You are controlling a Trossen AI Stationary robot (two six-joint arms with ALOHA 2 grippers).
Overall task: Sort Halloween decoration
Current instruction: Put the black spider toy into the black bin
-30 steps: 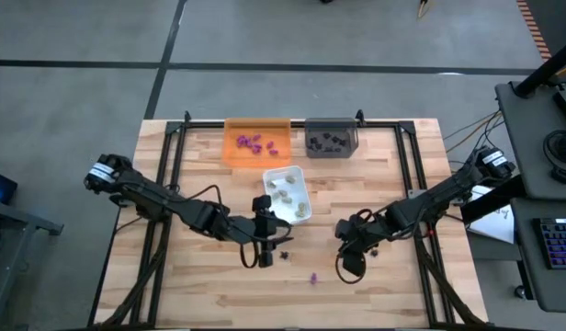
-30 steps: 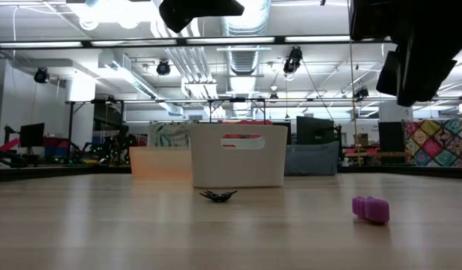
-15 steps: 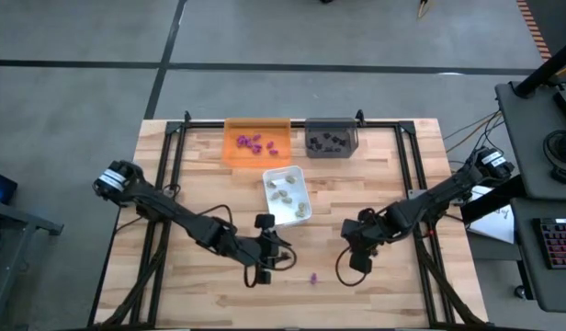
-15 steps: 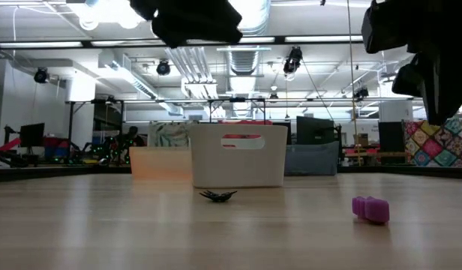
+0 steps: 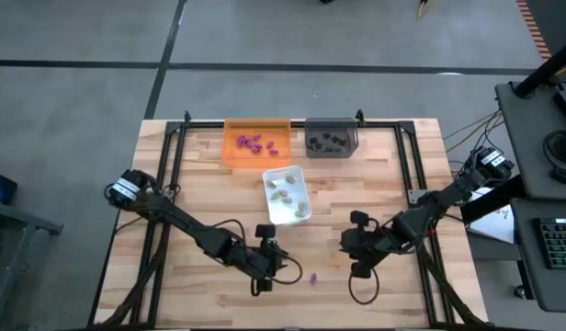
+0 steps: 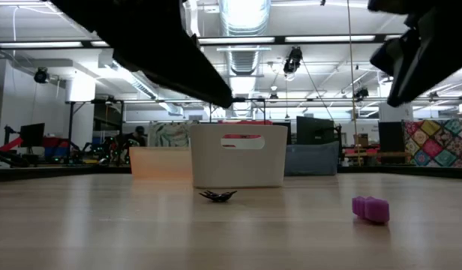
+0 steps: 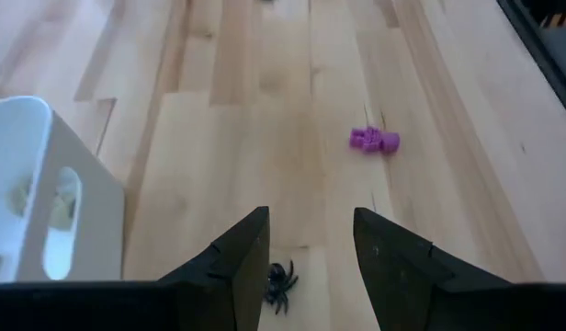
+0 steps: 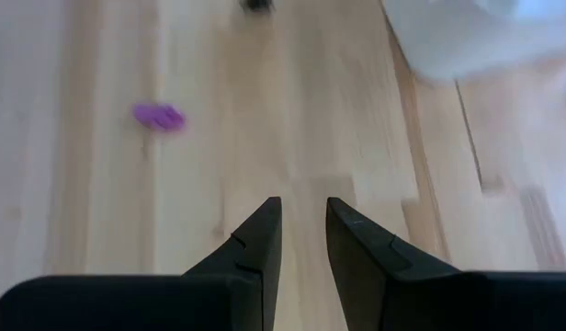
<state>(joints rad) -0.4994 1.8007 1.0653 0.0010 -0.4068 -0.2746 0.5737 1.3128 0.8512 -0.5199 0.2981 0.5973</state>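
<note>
Left tool (image 7: 309,253) hung open and empty above a black spider piece (image 7: 280,284) on the bench (image 5: 375,184), near the white tray (image 5: 286,195). Right tool (image 8: 302,241) hovered over bare wood, fingers slightly parted, holding nothing. One purple piece (image 5: 313,277) lay loose on the bench between both tools

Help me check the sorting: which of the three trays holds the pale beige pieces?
The white tray, the one standing alone nearer the table's middle. The orange tray holds purple pieces and the grey tray holds black ones.
</note>
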